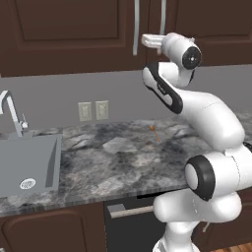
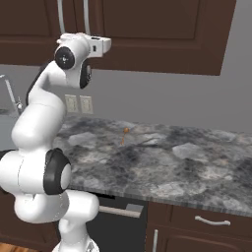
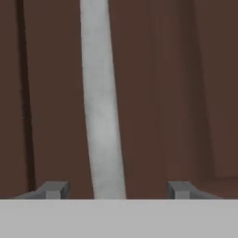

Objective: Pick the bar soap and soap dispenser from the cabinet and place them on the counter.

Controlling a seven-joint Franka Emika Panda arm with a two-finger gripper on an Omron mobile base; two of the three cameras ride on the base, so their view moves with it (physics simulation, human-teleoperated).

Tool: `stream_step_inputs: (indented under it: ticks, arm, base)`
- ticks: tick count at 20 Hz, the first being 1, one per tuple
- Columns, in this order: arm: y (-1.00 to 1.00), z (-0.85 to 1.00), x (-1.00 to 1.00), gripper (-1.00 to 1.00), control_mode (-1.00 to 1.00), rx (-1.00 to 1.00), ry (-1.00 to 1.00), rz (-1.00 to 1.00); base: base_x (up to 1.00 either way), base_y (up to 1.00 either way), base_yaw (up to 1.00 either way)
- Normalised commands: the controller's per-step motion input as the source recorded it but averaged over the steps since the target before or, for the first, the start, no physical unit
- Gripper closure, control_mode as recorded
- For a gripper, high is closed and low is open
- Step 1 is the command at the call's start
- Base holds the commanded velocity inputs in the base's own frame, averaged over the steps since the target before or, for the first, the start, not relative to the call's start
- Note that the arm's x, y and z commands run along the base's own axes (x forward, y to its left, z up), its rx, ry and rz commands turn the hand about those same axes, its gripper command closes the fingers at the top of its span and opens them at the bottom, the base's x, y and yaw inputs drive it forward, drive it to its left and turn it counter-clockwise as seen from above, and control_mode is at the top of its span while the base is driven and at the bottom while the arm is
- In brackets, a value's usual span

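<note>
The pincer is raised up to the cabinet, with its two fingertips apart, one on each side of a long silver bar handle. The handle stands between the tips and neither tip seems to touch it; nothing is clamped. Behind the handle is the dark brown panel of the closed door.

In the left base view the hand is at the lower end of the right handle, just beside the left handle. In the right base view the hand is under the two handles, in front of the lower edge of the doors.

The cabinet doors are shut, so the bar soap and the soap dispenser cannot be seen.

Below, the counter of grey and black marbled stone goes from left to right. A grey sink with a faucet is set in its left part. A small thin orange thing lies on the far part of the counter; what it is I cannot tell. On the grey wall behind are two pale outlets.
</note>
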Motion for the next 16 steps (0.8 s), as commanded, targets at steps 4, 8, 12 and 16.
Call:
stream_step_inputs:
  ticks: [4,8,12,16]
  arm:
    - [0.19,-0.22,0.87,1.00,-1.00,0.00,0.45,0.00]
    - [0.06,-0.32,0.56,1.00,-1.00,0.00,0.33,0.01]
    - [0.00,-0.43,0.19,1.00,-1.00,0.00,0.12,0.02]
    - [-0.11,-0.43,0.01,1.00,-1.00,0.00,0.08,0.04]
  base:
    - [0.00,0.00,0.00]
    - [0.00,0.00,0.00]
    - [0.00,0.00,0.00]
    - [0.00,0.00,0.00]
